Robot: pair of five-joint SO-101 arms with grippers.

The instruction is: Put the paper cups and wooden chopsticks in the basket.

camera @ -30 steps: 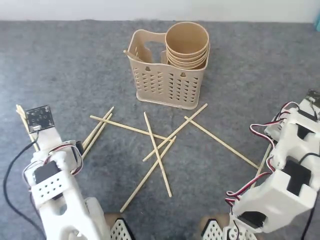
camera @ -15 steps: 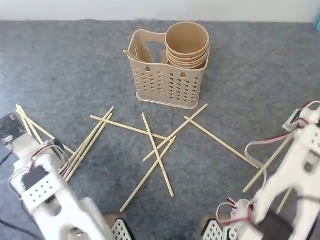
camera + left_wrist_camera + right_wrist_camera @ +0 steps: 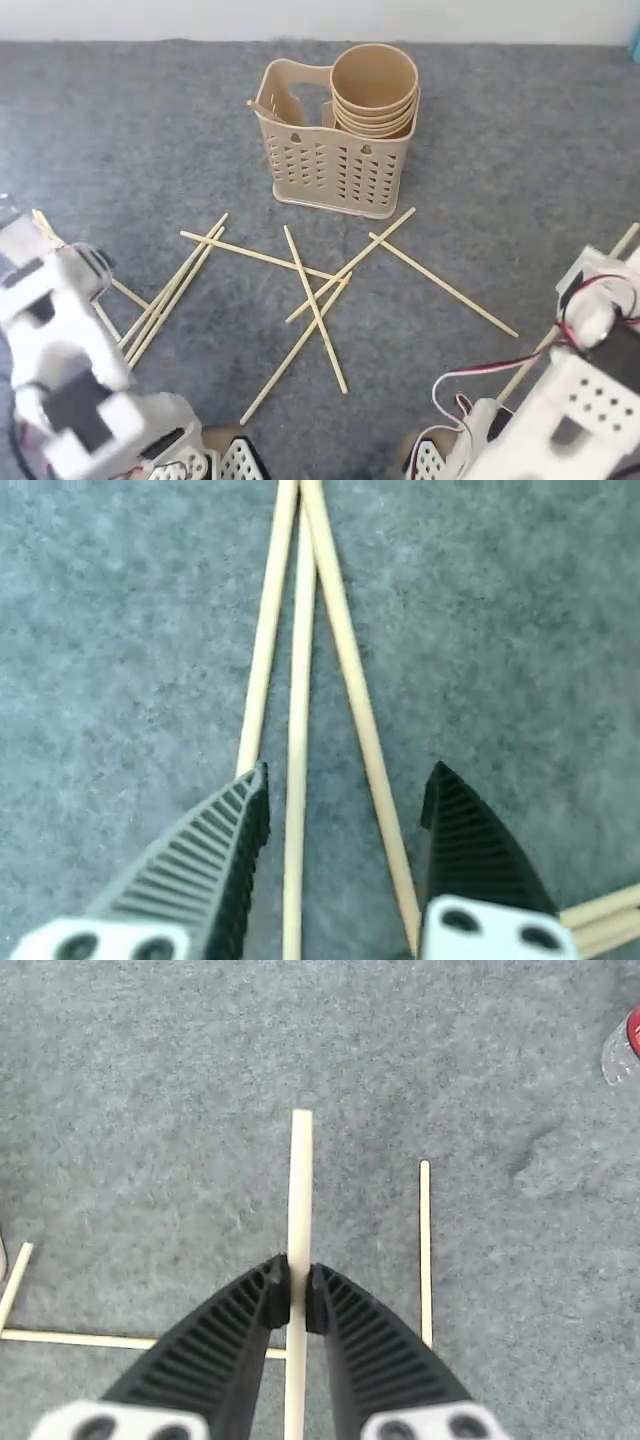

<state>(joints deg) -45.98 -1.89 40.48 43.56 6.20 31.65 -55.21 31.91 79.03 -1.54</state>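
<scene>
High view: beige perforated plastic basket (image 3: 330,165) near the grey carpeted table's (image 3: 120,120) far edge, holding stacked tan paper cups (image 3: 374,85); pale wooden chopsticks (image 3: 315,305) scattered mid-table.
Left wrist view: left gripper (image 3: 350,772) jaws apart above three chopsticks (image 3: 300,630).
Right wrist view: right gripper (image 3: 297,1272) clamped on one chopstick (image 3: 300,1180).

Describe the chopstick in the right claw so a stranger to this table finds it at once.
Start at the beige perforated plastic basket on the far side of the grey carpeted table, then come to the right arm at the near edge. The pale wooden chopstick you want is pinched in the right claw; the chopsticks beside it lie loose on the carpet.
</scene>
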